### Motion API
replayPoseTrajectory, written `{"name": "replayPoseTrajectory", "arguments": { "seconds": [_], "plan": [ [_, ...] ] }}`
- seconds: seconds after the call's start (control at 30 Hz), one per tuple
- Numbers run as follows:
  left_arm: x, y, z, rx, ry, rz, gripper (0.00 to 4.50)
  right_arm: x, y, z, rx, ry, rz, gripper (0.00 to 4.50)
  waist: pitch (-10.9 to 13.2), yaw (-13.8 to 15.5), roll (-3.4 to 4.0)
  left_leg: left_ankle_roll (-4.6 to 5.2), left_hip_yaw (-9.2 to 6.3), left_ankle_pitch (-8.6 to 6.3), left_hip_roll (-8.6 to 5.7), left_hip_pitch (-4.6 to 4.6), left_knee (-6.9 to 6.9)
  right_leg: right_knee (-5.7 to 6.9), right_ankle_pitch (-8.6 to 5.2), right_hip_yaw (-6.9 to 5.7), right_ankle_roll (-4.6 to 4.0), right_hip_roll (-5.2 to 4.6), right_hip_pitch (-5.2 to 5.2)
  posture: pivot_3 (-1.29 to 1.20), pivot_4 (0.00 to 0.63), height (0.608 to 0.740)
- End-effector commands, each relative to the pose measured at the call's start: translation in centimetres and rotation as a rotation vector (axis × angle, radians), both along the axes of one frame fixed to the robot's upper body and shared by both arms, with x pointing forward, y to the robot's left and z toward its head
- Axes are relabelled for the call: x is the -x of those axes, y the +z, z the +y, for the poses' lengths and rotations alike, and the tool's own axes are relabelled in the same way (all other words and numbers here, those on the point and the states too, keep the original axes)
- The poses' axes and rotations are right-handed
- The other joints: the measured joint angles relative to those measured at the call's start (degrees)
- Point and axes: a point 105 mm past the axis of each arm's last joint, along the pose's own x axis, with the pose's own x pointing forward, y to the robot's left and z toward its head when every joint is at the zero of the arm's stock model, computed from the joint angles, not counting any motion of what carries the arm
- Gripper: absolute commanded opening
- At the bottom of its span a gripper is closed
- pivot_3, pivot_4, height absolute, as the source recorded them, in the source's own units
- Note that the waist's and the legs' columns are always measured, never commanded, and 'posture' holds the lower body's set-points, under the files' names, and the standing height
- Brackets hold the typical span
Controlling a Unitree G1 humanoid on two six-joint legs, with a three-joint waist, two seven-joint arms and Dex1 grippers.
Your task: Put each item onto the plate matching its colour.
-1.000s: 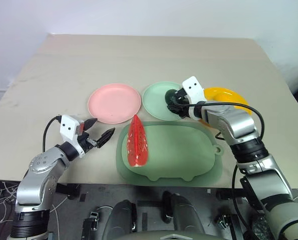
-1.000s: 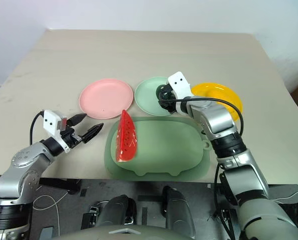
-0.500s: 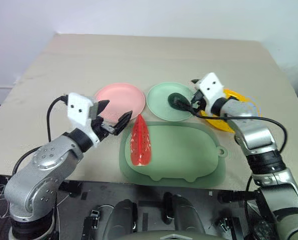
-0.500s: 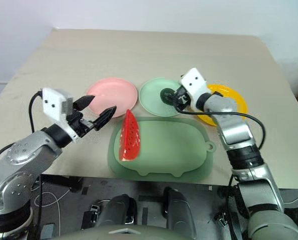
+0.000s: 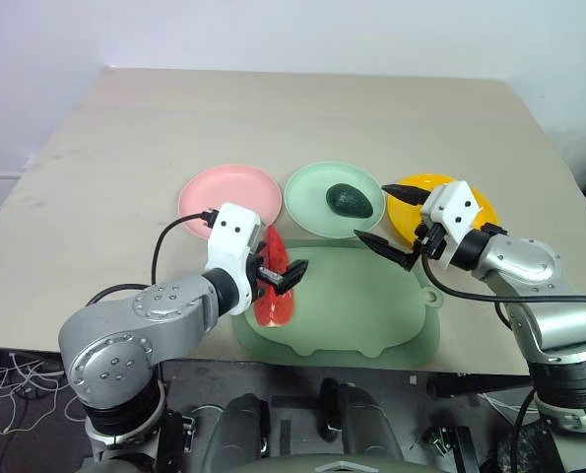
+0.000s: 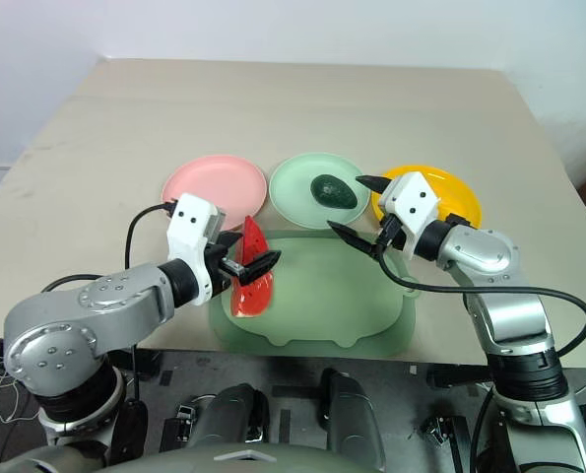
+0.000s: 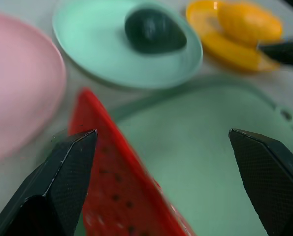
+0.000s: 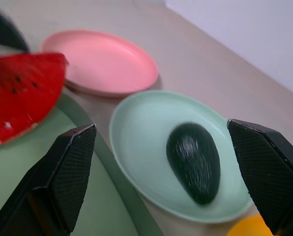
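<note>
From the head views, the desk (image 5: 125, 128) carries three plates in a row: pink plate (image 5: 228, 202), mint plate (image 5: 334, 200) and yellow plate (image 5: 440, 207). The avocado (image 5: 351, 199) lies on the mint plate. The watermelon slice (image 5: 274, 286) stands on its edge at the left end of the big green tray (image 5: 361, 305), just near the pink plate. The left hand (image 5: 276, 273) hangs over the slice with fingers spread and nothing in them. The right hand (image 5: 399, 222) hovers between the mint and yellow plates, wide open and empty.

In the left wrist view, the slice sits between the spread fingers (image 7: 67, 172), and a yellow fruit (image 7: 249, 22) rests on the yellow plate.

In the right wrist view, the avocado lies between the parted fingers (image 8: 70, 172), apart from both.
</note>
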Motion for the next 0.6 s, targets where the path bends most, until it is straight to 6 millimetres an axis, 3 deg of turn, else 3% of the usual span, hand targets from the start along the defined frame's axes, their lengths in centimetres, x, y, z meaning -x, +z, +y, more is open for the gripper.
{"name": "replayPoseTrajectory", "arguments": {
  "seconds": [0.03,0.3,0.47,0.6],
  "plan": [
    [-0.4,-1.8,0.6,-0.060,0.069,0.059,4.50,1.2,1.1,0.7,-0.027,0.065,-0.014,4.47,0.00,0.07,0.00,-0.06,0.00,0.03,0.00,0.00,0.00,-0.01,0.00,0.00,0.00,0.00,0.00,0.00,0.150,0.740],
    [-1.0,-4.2,0.1,-0.076,0.108,0.176,4.50,2.3,0.1,1.1,-0.026,0.095,0.032,4.47,-0.01,0.13,-0.03,0.16,-0.03,-0.08,-0.06,-0.01,0.02,-0.01,0.00,-0.01,-0.01,-0.06,0.02,0.00,0.150,0.740],
    [-1.3,-4.9,-0.2,-0.064,0.095,0.215,3.55,3.2,-0.8,0.9,-0.001,0.107,0.078,4.50,-0.04,0.24,-0.02,0.16,-0.03,-0.09,-0.07,0.07,0.02,-0.01,-0.01,-0.01,-0.01,-0.07,0.12,0.00,0.150,0.740],
    [-1.4,-4.4,-0.2,-0.059,0.086,0.195,3.53,3.8,-1.2,0.6,-0.009,0.116,0.132,4.50,-0.04,0.22,-0.02,0.18,-0.05,-0.10,-0.08,0.13,0.03,-0.01,-0.10,-0.01,-0.16,-0.10,0.19,0.00,0.150,0.740]
  ]
}}
